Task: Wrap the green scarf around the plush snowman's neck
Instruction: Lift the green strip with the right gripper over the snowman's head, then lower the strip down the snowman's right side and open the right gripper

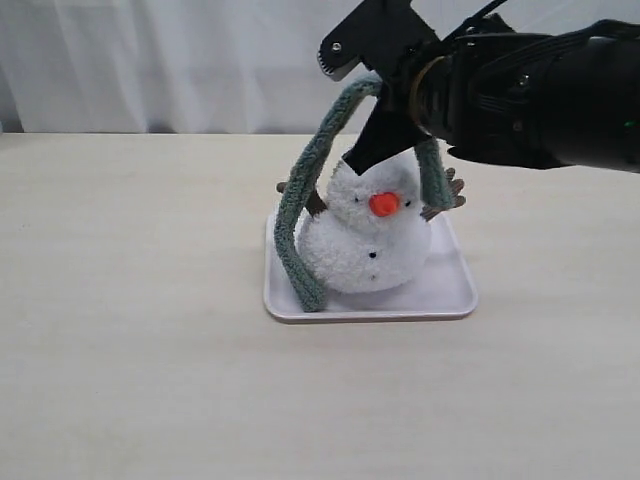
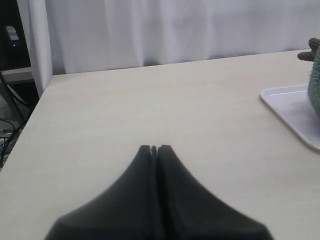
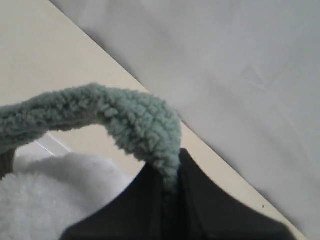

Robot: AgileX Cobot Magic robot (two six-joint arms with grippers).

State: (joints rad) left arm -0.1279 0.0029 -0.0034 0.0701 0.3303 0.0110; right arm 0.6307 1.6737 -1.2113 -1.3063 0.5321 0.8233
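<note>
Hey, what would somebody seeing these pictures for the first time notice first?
The green scarf arches high over the plush snowman, which sits in a white tray on the table. The right gripper pinches the scarf above the snowman's head; one end trails down to the tray, the other hangs by a twig arm. The left gripper is shut, off to the side.

Right hand (image 3: 170, 176) aloft, clamped on the green scarf (image 3: 134, 114); left hand (image 2: 154, 148) raised too, fingers together.
</note>
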